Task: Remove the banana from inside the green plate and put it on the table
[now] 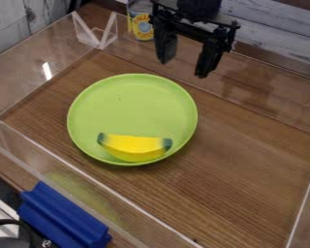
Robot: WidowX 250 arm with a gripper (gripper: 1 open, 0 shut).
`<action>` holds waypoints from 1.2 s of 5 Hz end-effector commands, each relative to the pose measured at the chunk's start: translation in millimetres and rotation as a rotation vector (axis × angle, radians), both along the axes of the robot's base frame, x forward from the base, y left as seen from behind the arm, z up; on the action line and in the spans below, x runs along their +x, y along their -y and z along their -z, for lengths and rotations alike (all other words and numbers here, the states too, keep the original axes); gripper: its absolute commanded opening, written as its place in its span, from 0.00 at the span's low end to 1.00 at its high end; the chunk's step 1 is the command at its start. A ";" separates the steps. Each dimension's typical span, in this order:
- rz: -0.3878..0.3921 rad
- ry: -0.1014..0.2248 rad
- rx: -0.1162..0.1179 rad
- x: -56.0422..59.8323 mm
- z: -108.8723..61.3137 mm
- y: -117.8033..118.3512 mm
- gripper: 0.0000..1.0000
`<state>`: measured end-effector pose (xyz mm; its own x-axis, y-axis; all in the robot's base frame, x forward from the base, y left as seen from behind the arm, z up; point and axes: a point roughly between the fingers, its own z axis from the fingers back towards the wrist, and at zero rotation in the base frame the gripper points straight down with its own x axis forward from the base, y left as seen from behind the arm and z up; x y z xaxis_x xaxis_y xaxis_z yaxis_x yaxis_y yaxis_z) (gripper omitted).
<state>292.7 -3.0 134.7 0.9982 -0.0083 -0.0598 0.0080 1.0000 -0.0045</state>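
Nearest the camera, at the lower left corner, a blue block (61, 225) lies just outside the clear acrylic wall (67, 170) that edges the work area. Its top shows ridged, stepped surfaces, and part of it runs out of view at the bottom.

Past that wall stretches the tabletop (235, 165), brown wood grain with darker streaks running lengthwise.

On the tabletop, left of centre, sits the green plate (132, 102), round, lime-green, plain, with a shallow raised rim that catches a soft sheen. Inside the plate, against its near rim, lies the banana (136, 145). It is small and stubby, bright yellow, smooth like plastic, with a gentle curve that follows the rim. Both ends are dark, the left tip more plainly than the right. It spans more than half of the plate's width and rests flat on the plate's floor, touching or nearly touching the inner slope of the rim.

Farther back, above the far edge of the plate and a little to its right, hangs the pincer (186, 56), black, pointing down. Its 2 fingers (209, 60) stand apart, released, with nothing between them. It is well apart from the banana and clear of the plate.

Behind it, a yellow-labelled object (142, 24) stands beyond the far acrylic wall, too blurred to identify.
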 end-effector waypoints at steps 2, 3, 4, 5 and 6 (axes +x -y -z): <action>0.354 -0.011 -0.004 -30.5 6.8 -2.2 1.00; 0.552 -0.011 0.000 -43.4 9.8 -9.5 1.00; 0.670 -0.018 0.004 -47.7 15.9 -14.6 1.00; 0.749 -0.023 0.012 -52.2 25.3 -19.7 1.00; 0.789 -0.021 0.020 -55.4 36.4 -25.4 1.00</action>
<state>233.8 19.6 86.0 0.6897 -0.7146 -0.1171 0.7159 0.6972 -0.0378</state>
